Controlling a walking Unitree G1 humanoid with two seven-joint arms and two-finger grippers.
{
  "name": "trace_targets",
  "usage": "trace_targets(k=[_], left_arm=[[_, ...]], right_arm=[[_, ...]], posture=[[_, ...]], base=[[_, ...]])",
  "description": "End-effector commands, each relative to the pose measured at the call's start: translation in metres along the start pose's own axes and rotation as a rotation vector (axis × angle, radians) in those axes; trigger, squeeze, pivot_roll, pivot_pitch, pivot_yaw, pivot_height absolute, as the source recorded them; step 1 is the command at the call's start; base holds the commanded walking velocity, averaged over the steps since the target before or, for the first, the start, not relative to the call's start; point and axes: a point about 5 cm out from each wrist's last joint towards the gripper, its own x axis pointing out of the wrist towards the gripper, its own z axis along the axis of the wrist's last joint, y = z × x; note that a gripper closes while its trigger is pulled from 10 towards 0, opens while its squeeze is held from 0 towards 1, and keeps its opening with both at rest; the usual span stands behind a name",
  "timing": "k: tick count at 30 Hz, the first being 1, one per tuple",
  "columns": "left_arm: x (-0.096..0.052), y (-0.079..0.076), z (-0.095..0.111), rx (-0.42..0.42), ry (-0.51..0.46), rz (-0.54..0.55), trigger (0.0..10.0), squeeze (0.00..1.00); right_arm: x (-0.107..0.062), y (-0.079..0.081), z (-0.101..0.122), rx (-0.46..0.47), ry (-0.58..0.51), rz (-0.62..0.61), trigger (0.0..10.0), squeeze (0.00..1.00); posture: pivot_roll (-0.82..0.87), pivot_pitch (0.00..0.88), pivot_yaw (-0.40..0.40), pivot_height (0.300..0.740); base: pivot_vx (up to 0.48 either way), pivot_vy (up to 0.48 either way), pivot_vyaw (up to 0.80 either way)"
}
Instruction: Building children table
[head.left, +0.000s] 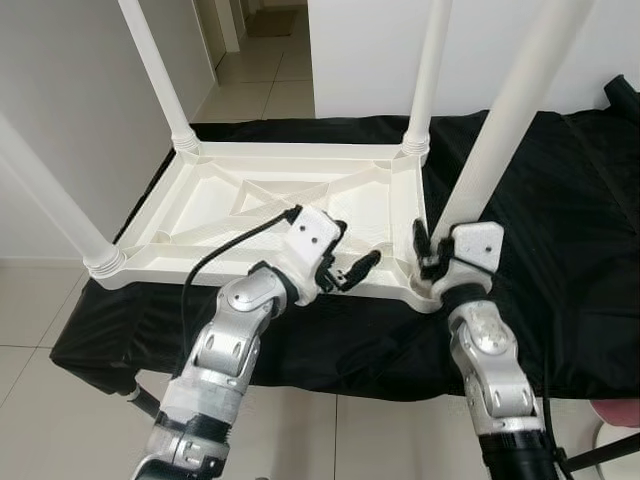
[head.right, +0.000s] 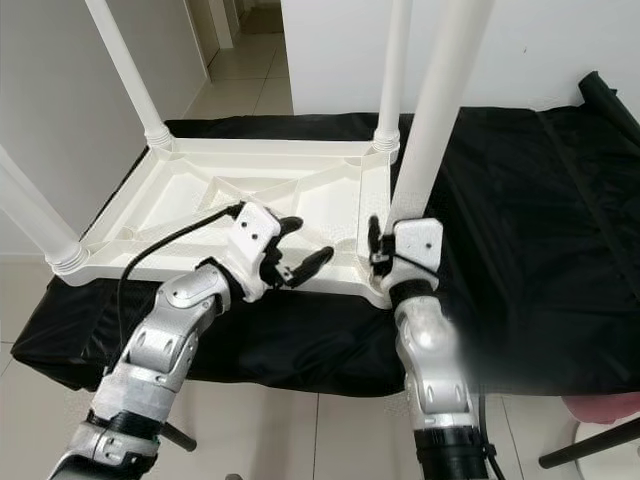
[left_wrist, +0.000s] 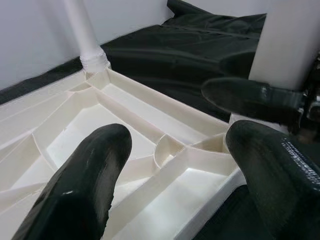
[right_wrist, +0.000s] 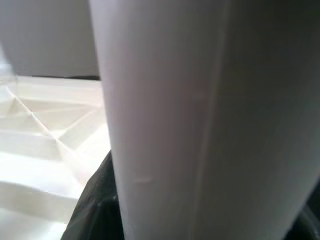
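Black cloth (head.left: 560, 200) covers a low surface on pale floor tiles (head.left: 30, 300), with white walls behind. On the cloth lies the white tabletop (head.left: 250, 215) of the children's table, upside down, its ribbed underside facing up; a table leg stands in three of its four corners. The right arm reaches forward from below the tabletop's near edge, elbow low and wrist raised, and the right gripper (head.left: 432, 258) is clamped around the base of the near right leg (head.left: 510, 110), just above the corner socket. The left arm angles up and in from the tabletop's near side, its wrist turned toward that same corner; the left gripper (head.left: 352, 262) hovers over the near rim with its fingers (left_wrist: 80, 195) spread apart, holding nothing, near the right gripper.
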Motion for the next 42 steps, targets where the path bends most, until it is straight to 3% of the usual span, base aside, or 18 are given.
trace_targets(k=[1, 7, 15, 25, 28, 36, 40, 42], left_arm=[[-0.004, 0.003, -0.002, -0.008, 0.005, 0.07, 10.0, 0.0], [-0.008, -0.001, -0.007, -0.011, 0.016, 0.064, 10.0, 0.0], [-0.01, -0.001, -0.009, -0.017, 0.038, 0.072, 10.0, 0.0], [-0.01, 0.003, -0.006, 0.005, 0.041, 0.101, 10.0, 0.0], [-0.011, 0.004, -0.006, 0.005, 0.043, 0.102, 10.0, 0.0], [-0.009, 0.006, -0.004, 0.017, 0.043, 0.116, 10.0, 0.0], [-0.009, 0.007, -0.004, 0.028, 0.047, 0.116, 10.0, 0.0], [-0.009, 0.007, -0.004, 0.029, 0.047, 0.116, 10.0, 0.0]], right_arm=[[-0.002, 0.006, -0.005, 0.008, 0.012, 0.022, 10.0, 0.0], [-0.005, 0.003, -0.019, 0.0, 0.068, 0.018, 10.0, 0.0], [-0.004, -0.001, -0.028, -0.122, 0.111, 0.155, 10.0, 0.0], [0.004, -0.002, -0.037, -0.209, 0.172, 0.34, 10.0, 0.0], [0.003, -0.001, -0.039, -0.202, 0.184, 0.36, 10.0, 0.0], [0.0, 0.0, -0.043, -0.081, 0.223, 0.41, 10.0, 0.0], [0.005, -0.008, -0.044, 0.029, 0.251, 0.349, 10.0, 0.0], [0.005, -0.01, -0.044, 0.039, 0.255, 0.341, 10.0, 0.0]], posture=[[-0.04, 0.0, 0.072, 0.74], [-0.04, 0.0, 0.067, 0.74], [-0.03, 0.0, 0.061, 0.74], [-0.03, 0.0, 0.059, 0.74], [-0.03, 0.0, 0.054, 0.74], [-0.03, 0.0, 0.054, 0.74], [-0.03, 0.0, 0.058, 0.74], [-0.03, 0.0, 0.058, 0.74]], base=[[0.0, 0.0, 0.0], [0.0, 0.0, 0.0], [0.0, 0.0, 0.0], [0.0, 0.0, 0.0], [0.0, 0.0, 0.0], [0.0, 0.0, 0.0], [0.0, 0.0, 0.0], [0.0, 0.0, 0.0]])
